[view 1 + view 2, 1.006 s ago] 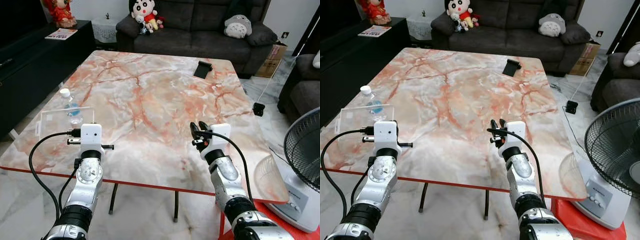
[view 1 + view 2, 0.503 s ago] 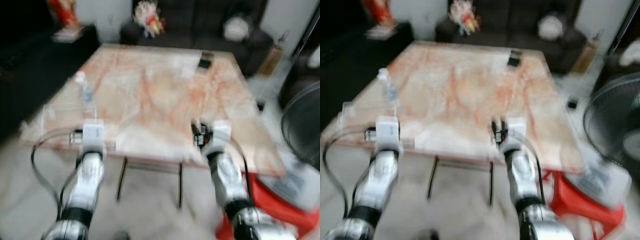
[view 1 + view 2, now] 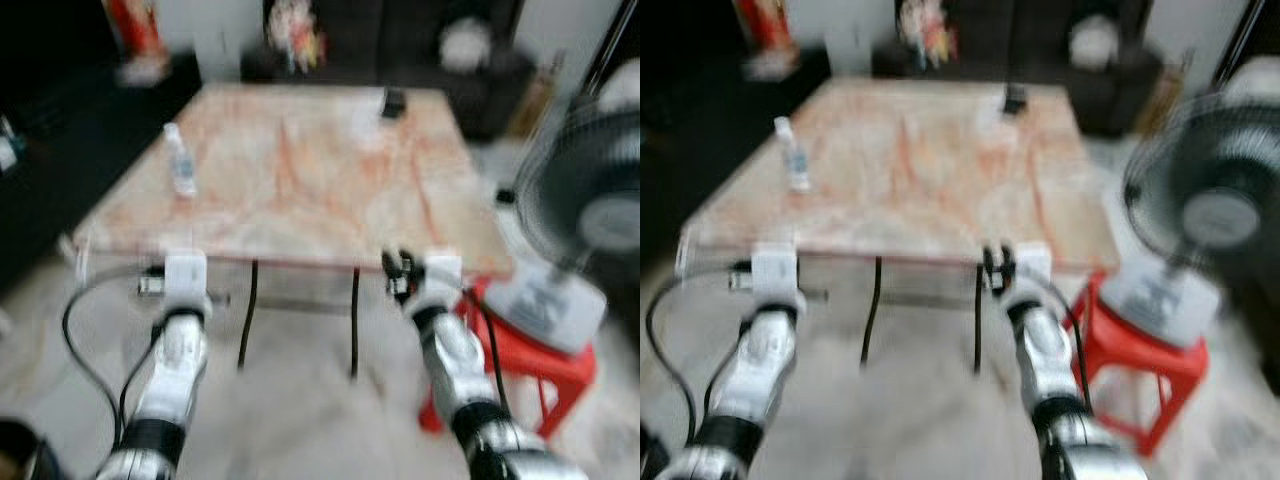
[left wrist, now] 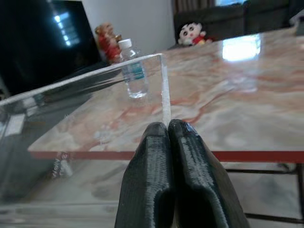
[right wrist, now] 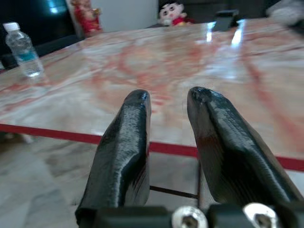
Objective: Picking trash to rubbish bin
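Since the previous second the head views had pulled back from the counter [image 3: 300, 160], indicating a retreat with the trash. The left tool [image 4: 168, 156] was clamped together on a clear plastic sheet [image 4: 95, 80]. The right tool [image 5: 168, 142] stood apart, empty. A water bottle [image 3: 180, 165] stood at 10 o'clock on the marble counter; a fan [image 3: 580, 200] stood at 2 o'clock.

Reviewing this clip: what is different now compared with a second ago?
The camera has pulled back: the marble table now sits farther off, its legs, the floor and the fan on a red stool in view. The left tool stays shut on the clear plastic sheet; the right tool stays open and empty. The water bottle still stands on the table.
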`<state>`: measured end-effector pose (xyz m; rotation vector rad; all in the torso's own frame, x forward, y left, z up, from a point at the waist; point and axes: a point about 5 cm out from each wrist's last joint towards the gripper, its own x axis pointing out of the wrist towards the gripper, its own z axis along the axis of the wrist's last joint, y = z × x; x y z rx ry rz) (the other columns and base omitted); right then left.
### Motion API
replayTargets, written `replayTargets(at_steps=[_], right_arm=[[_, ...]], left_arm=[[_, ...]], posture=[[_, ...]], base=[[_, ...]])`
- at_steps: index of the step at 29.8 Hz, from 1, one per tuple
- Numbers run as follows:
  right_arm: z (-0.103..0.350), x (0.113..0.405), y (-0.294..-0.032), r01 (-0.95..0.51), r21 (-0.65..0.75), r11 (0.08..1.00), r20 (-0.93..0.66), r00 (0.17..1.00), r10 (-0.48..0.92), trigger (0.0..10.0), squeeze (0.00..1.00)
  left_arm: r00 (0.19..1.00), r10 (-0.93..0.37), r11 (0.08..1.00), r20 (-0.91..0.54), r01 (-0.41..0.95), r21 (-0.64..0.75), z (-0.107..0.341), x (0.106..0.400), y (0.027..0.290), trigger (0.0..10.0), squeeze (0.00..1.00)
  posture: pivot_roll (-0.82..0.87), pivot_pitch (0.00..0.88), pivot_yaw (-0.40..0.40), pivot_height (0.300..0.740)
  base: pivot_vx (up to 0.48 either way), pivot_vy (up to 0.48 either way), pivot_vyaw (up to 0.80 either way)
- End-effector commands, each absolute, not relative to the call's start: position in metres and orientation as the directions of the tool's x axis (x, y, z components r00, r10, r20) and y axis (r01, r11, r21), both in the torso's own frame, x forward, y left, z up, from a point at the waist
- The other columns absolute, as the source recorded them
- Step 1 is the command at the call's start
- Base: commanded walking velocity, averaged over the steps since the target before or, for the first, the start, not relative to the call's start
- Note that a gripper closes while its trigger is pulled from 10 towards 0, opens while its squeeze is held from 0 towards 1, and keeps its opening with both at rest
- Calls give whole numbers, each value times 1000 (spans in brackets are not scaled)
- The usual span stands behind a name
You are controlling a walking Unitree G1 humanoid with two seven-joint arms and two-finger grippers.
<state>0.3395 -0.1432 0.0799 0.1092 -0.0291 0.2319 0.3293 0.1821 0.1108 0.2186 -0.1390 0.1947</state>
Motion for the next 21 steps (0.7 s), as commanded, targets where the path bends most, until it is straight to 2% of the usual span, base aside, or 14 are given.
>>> replayTargets(at_steps=[1, 8, 15, 17, 18, 21], right_arm=[[81, 341, -137, -241, 114, 964, 40, 970, 238, 10000, 0], [62, 333, -141, -222, 115, 968, -52, 972, 229, 10000, 0], [25, 311, -151, -169, 120, 978, -238, 952, 193, 10000, 0], [7, 297, -155, -143, 131, 981, -333, 926, 180, 10000, 0], [7, 297, -155, -143, 131, 981, -333, 926, 180, 10000, 0], [-26, 267, -164, -96, 110, 989, -506, 851, 139, 10000, 0]], left_arm=[[969, 194, 949, 153, -225, 219, 109, 328, 189, 10000, 0], [973, 227, 940, 49, -232, 248, 87, 322, 201, 10000, 0], [964, 189, 972, -189, -156, 176, 44, 307, 211, 10000, 0], [939, 179, 976, -294, -130, 177, 24, 296, 215, 10000, 0], [939, 179, 976, -294, -130, 177, 24, 296, 215, 10000, 0], [875, 205, 972, -438, -129, 198, -7, 271, 223, 10000, 0]], posture=[[0, 0, -33, 740], [2, 0, -33, 740], [7, 0, -37, 740], [9, 0, -39, 740], [9, 0, -39, 740], [14, 0, -38, 740]], base=[[0, 0, 0], [0, 0, 0], [0, 0, 0], [0, 0, 0], [0, 0, 0], [0, 0, 0]])
